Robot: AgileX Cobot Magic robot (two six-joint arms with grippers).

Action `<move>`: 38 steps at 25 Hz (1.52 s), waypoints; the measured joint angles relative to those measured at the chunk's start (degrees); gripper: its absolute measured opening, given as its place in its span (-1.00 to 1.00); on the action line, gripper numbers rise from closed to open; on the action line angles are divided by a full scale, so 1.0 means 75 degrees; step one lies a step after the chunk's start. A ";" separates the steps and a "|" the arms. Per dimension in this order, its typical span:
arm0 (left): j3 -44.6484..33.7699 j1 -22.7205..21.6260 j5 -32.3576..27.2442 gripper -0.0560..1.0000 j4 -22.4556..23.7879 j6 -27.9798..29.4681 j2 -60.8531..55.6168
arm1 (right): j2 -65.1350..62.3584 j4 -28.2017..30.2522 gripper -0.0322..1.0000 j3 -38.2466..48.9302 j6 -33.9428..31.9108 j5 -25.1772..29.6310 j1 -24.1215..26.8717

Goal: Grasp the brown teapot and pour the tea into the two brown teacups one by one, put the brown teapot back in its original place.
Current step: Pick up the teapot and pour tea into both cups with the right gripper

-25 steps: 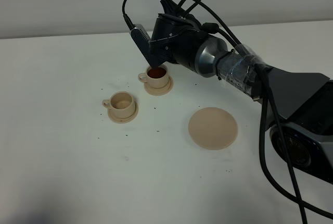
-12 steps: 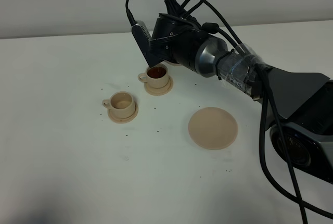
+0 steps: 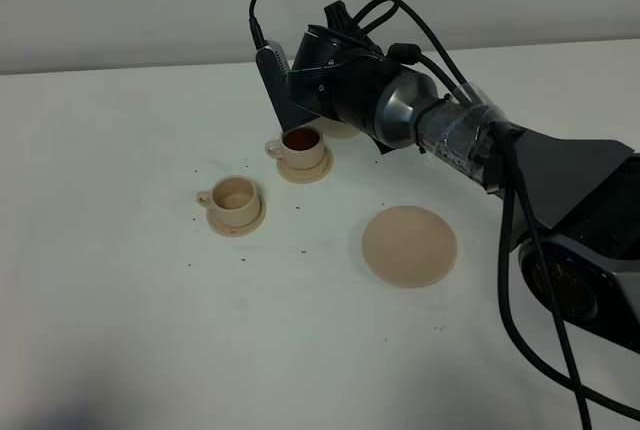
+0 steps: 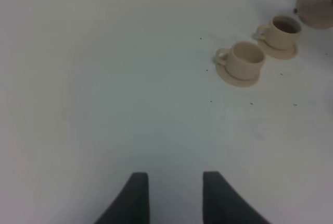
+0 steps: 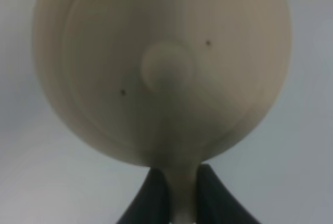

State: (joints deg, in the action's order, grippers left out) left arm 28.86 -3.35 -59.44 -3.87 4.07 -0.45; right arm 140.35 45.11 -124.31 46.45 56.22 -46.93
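Observation:
My right gripper (image 3: 318, 90) is shut on the loop handle of the brown teapot (image 3: 341, 131), which hangs just behind and to the right of the far teacup (image 3: 300, 147). In the right wrist view the teapot (image 5: 161, 67) fills the frame, with its handle between the fingers (image 5: 153, 198). The far cup holds dark tea; the near teacup (image 3: 236, 196) looks empty. Both stand on small saucers. The wide flat saucer (image 3: 409, 245) lies bare to the right. My left gripper (image 4: 174, 193) is open over bare table, far from the cups (image 4: 247, 60).
The white table (image 3: 120, 280) carries several small dark specks around the cups. The right arm's cables (image 3: 540, 280) loop above it and down the right side. The left wrist view also shows the far cup (image 4: 283, 30) and part of the teapot (image 4: 316, 8).
The teapot and right gripper have turned and shifted slightly near the far cup, and the pot has tipped back. The cups and the flat saucer have not moved.

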 joint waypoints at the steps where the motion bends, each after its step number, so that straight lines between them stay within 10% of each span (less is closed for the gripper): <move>1: 0.0000 0.0000 0.0000 -0.37 0.0000 0.0000 0.0000 | 0.0000 -0.0050 -0.72 0.0000 -0.0074 0.0036 0.0000; 16: 0.0000 0.0000 0.0000 -0.37 0.0000 0.0000 0.0000 | -0.0051 -0.1499 -0.72 -0.1349 -0.0451 0.1744 0.0154; 38: 0.0000 0.0000 0.0000 -0.37 0.0000 0.0000 0.0000 | -0.0051 -0.3788 -0.72 -0.1498 -0.1853 0.1902 0.0907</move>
State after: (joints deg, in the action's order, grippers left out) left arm 28.86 -3.35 -59.44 -3.87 4.07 -0.45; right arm 139.96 16.70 -135.54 32.55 70.48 -40.12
